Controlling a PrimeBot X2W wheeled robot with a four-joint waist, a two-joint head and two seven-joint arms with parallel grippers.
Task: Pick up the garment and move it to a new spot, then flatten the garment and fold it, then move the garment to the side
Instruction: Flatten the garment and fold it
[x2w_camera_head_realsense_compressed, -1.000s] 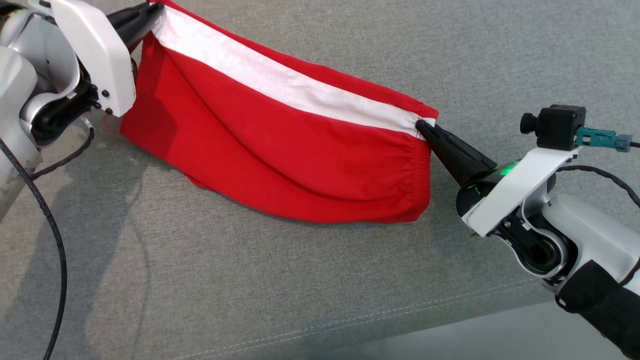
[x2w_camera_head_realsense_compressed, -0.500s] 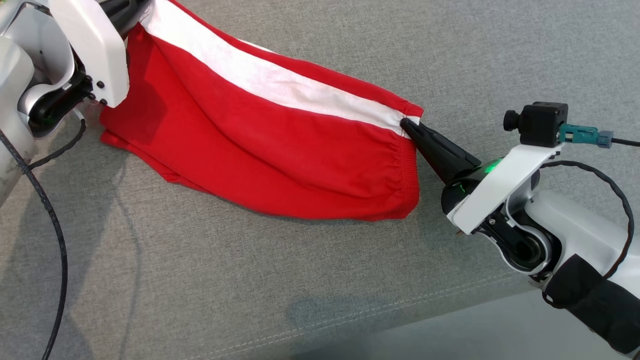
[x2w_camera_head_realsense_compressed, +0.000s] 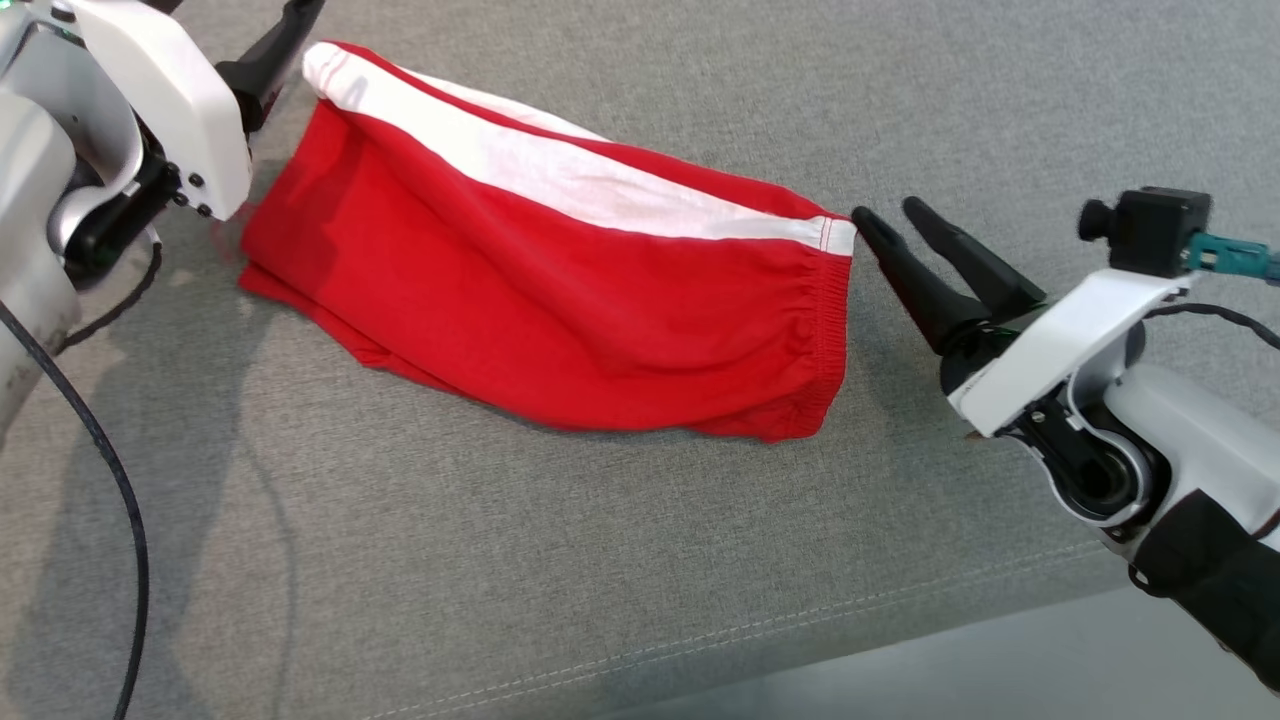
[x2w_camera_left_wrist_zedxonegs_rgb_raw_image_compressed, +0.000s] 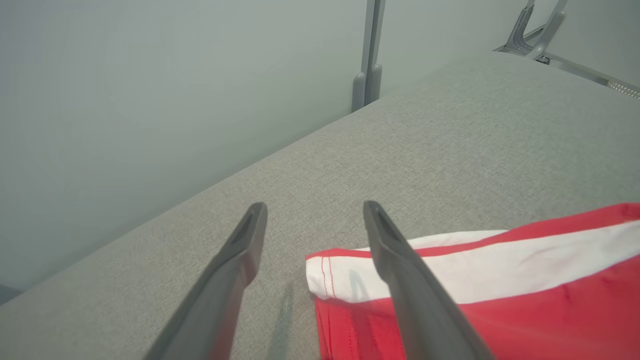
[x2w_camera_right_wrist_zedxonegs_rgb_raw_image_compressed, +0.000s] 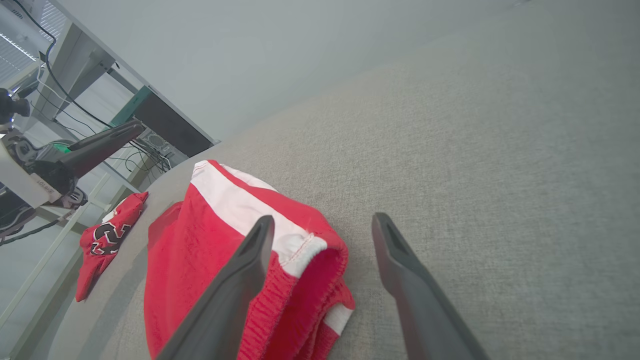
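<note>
Red fabric shorts with a white side stripe (x2w_camera_head_realsense_compressed: 560, 290) lie slantwise across the middle of the grey fabric-covered bench (x2w_camera_head_realsense_compressed: 500, 560), obstructing passage there. Bare surface runs broad on the near side and beyond the shorts. A small red printed cloth (x2w_camera_right_wrist_zedxonegs_rgb_raw_image_compressed: 107, 235) lies past the shorts' left end.

The garment (x2w_camera_head_realsense_compressed: 560, 300) is bright red, with a broad white band along its 12 o'clock edge. The fabric surface (x2w_camera_head_realsense_compressed: 500, 560) is flecked grey with a pale stitched seam. The left gripper (x2w_camera_left_wrist_zedxonegs_rgb_raw_image_compressed: 315, 206) and right gripper (x2w_camera_head_realsense_compressed: 886, 209) have black fingers and white housings.
</note>
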